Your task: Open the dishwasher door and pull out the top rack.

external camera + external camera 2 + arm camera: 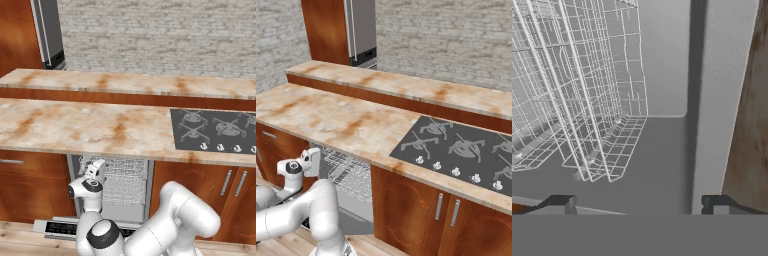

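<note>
Below the front edge of the marble counter [75,127], the dishwasher stands open between reddish-brown cabinet doors [30,185]. At the left of the opening, the claw [93,168] hangs at the mouth of the cavity, its two fingers spread wide and pinching nothing; in the hand view the claw [637,204] shows its dark fingertips [562,202] well apart, with bare grey interior between them. Just right of the claw, the top rack [122,175], a shallow basket of thin white wire, sits inside the cavity under the counter edge; the hand view shows the top rack [577,100] up close at its left. Down at the floor, the dishwasher door [60,227] lies folded down flat, its black control strip facing up, partly hidden by the arm. Farther right, a black cooktop [215,131] is set into the counter near its front right edge.
</note>
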